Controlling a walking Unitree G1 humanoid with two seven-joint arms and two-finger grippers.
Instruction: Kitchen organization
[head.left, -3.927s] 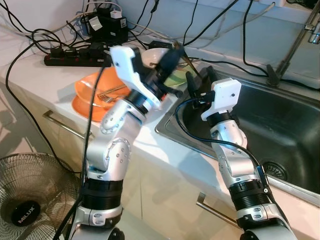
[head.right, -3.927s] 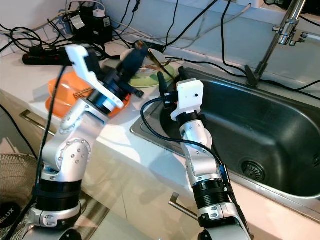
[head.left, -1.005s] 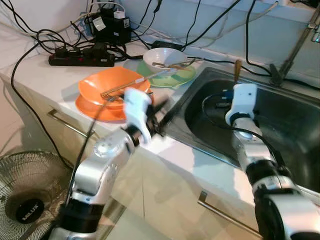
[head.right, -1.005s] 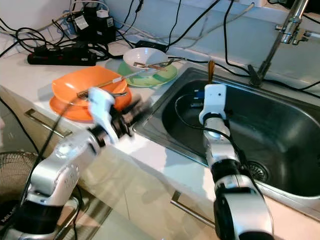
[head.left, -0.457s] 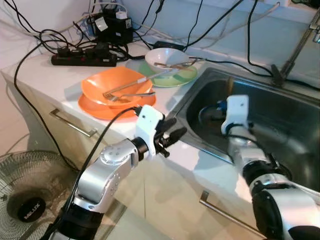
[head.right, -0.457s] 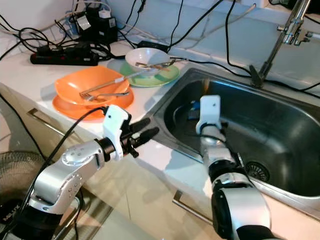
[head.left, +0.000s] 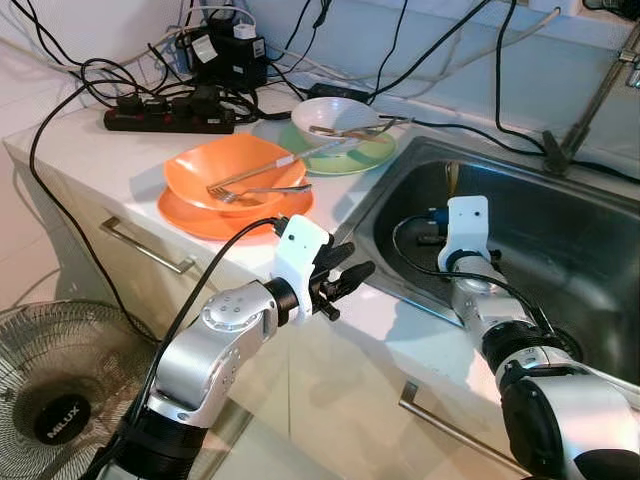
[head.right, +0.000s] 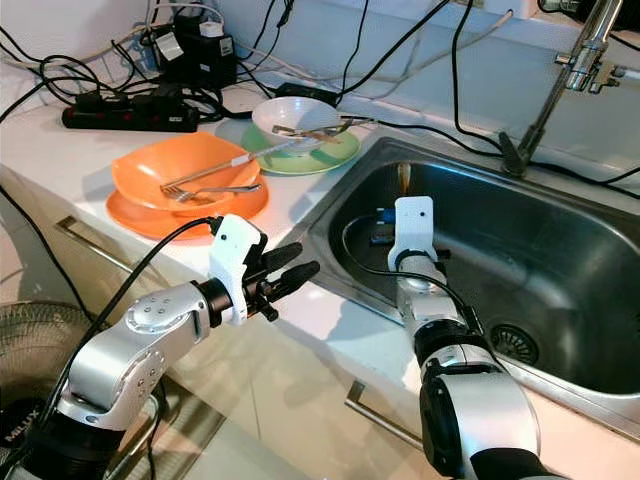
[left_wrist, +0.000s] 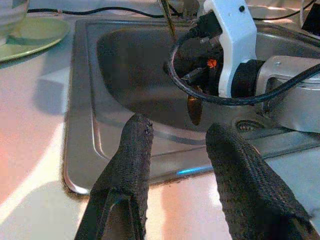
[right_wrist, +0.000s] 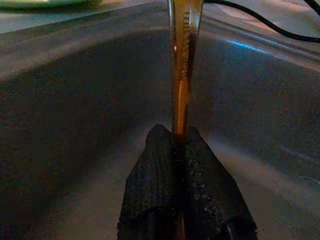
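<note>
Now that the right gripper (right_wrist: 181, 150) has lowered into the sink (head.right: 560, 250), fingers clamped on the steel utensil (right_wrist: 182, 60), release looms; left gripper (head.left: 345, 275), fingers parted, empty, has retreated to 9 o'clock.

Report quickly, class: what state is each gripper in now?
Left gripper: open, holding nothing, over the counter edge.
Right gripper: shut on a steel utensil, inside the sink.

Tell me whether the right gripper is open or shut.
Shut. The right gripper has both black fingers pressed against a steel utensil handle, held over the sink.
</note>
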